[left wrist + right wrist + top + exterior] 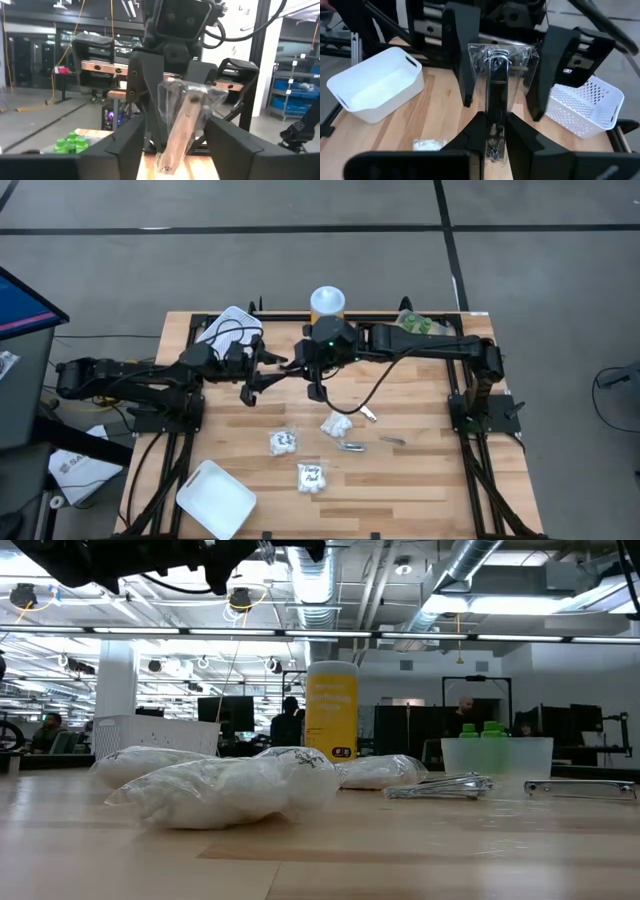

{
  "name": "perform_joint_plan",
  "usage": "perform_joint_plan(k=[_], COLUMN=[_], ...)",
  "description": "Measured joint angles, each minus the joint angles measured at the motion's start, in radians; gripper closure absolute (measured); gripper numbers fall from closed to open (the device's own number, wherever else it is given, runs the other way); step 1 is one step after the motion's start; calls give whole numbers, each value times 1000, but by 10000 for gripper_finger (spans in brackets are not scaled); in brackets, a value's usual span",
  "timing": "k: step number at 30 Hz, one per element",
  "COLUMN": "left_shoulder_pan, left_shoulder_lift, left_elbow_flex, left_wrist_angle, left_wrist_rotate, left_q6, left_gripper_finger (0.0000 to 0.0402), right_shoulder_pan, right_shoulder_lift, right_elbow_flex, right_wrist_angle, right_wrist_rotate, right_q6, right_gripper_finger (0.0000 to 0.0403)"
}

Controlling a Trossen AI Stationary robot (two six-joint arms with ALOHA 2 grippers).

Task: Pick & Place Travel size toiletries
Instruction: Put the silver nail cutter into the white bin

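Note:
My right gripper (496, 131) is shut on a slim silvery nail clipper in clear wrap (496, 85), held high over the table's far middle (290, 366). My left gripper (175, 132) faces it, open, with one finger on each side of the nail clipper's free end and not touching it. Three white packets (283, 442) (313, 477) (337, 425) and three more silvery nail clippers lie on the table. Green round pieces (483, 730) sit in the clear tub (415, 323). My right gripper pinches the nail clipper between its two fingers at the end nearer the right arm (494, 142). The fingers come slanting down from the table's right and lie along the nail clipper. The nail clipper sticks out past the fingertips toward my left gripper, lifted clear of the table, and its free end (501, 52) is wrapped.
A tall yellow jar with a white lid (327, 303) stands at the far edge. A white mesh basket (228, 328) is at the far left and a white tray (215, 498) at the near left corner. People show in the room behind (288, 725).

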Motion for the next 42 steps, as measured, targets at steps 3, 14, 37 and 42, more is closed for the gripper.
perform_joint_plan(k=[3, 14, 37, 42], left_shoulder_pan=[0, 0, -198, -412], left_shoulder_lift=[0, -1, -233, -257], left_elbow_flex=[-1, -2, 3, 115], left_wrist_angle=[20, 59, -488, -876], left_wrist_rotate=[0, 69, 115, -12], left_q6=[24, 55, -332, -434], left_gripper_finger=[254, 360, 361, 361], right_shoulder_pan=[0, 0, -23, -19], right_shoulder_lift=[0, 0, -306, -402], right_elbow_flex=[0, 0, -15, -55], right_wrist_angle=[1, 13, -459, -467], right_wrist_rotate=[0, -26, -24, -24], right_q6=[0, 8, 87, 102], right_gripper_finger=[360, 360, 201, 226])
